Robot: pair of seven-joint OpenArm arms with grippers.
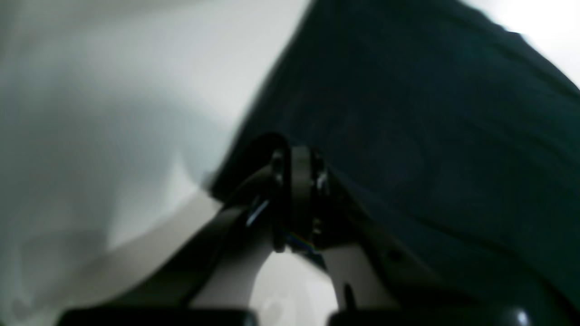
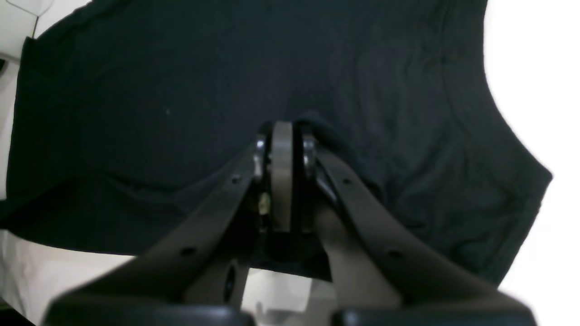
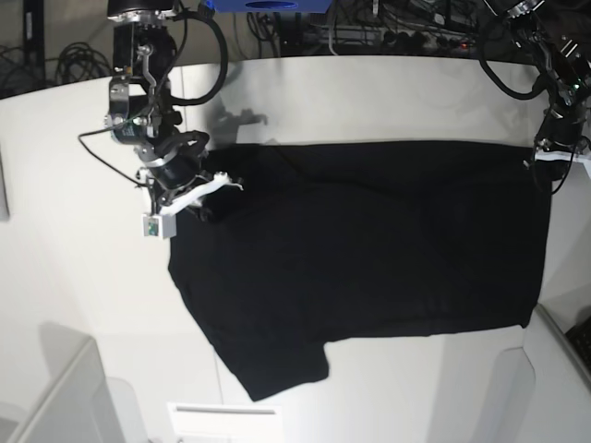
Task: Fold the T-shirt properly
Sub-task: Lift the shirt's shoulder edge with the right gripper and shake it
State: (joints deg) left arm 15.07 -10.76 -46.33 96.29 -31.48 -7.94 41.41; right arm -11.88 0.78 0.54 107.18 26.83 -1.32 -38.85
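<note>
The black T-shirt lies spread on the white table, with one sleeve pointing toward the near edge. No print shows. My right gripper is at the shirt's far left corner, shut on a pinch of black cloth. In the right wrist view the fingertips are pressed together, fabric bunches beside them, and the T-shirt hangs in front. My left gripper is at the far right corner. Its blurred wrist view shows the gripper shut at the edge of the T-shirt.
Cables and equipment crowd the table's far edge, with a blue item among them. A pale raised panel stands at the near left, and another edge piece at the near right.
</note>
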